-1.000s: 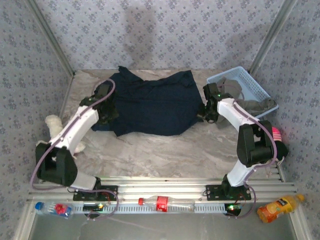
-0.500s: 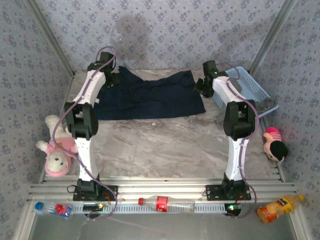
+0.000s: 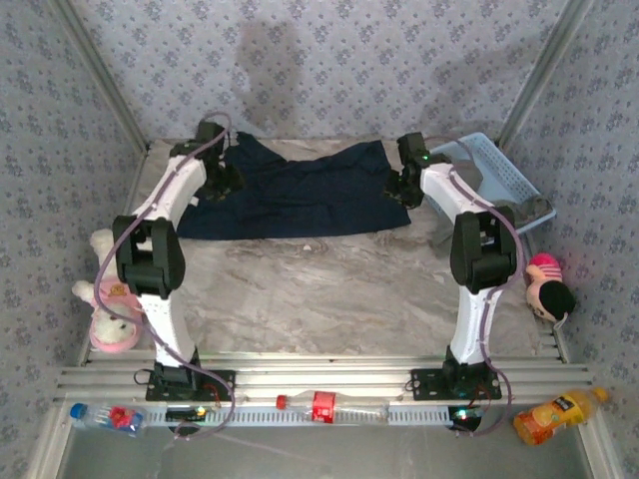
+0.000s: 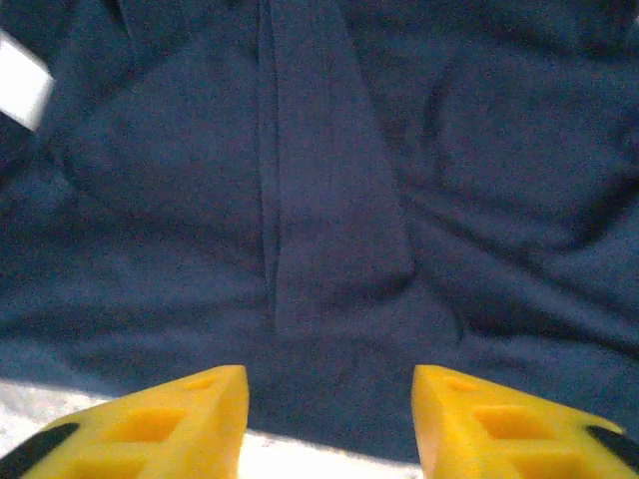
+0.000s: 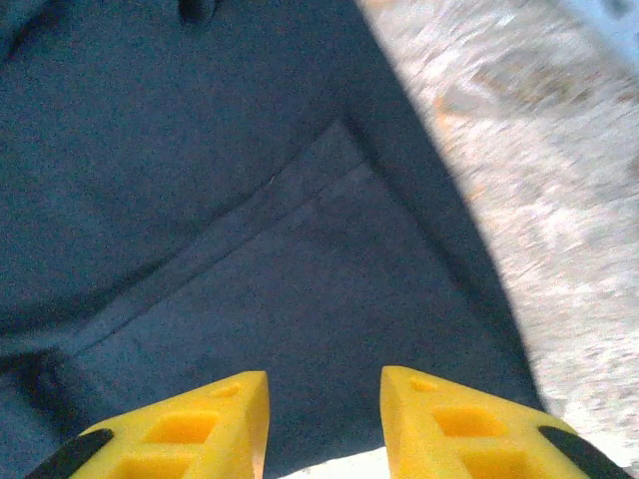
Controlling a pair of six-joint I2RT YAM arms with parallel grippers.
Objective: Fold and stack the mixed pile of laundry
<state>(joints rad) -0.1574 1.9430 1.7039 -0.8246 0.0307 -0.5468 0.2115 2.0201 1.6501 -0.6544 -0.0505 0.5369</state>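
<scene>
The dark navy T-shirt (image 3: 300, 190) lies as a flat, wide band at the back of the table. My left gripper (image 3: 222, 180) hovers over its left end and my right gripper (image 3: 399, 186) over its right end. In the left wrist view the yellow fingers (image 4: 200, 419) of the left gripper (image 4: 329, 384) stand apart over the navy T-shirt (image 4: 339, 230), with nothing between them. The right gripper (image 5: 324, 384) is likewise open above the shirt's (image 5: 220, 200) hem, beside bare table. A strip of grey cloth (image 3: 531, 212) shows at the basket's near corner.
A light blue basket (image 3: 494, 165) stands at the back right, close to my right arm. A white and pink plush toy (image 3: 108, 309) lies at the left edge, a pink and black one (image 3: 547, 284) at the right. Bottles (image 3: 559, 411) lie along the front rail.
Both arms swung toward the back with the shirt's near part, laying it over into a narrower band. Both grippers went from shut to open, then drew back slightly.
</scene>
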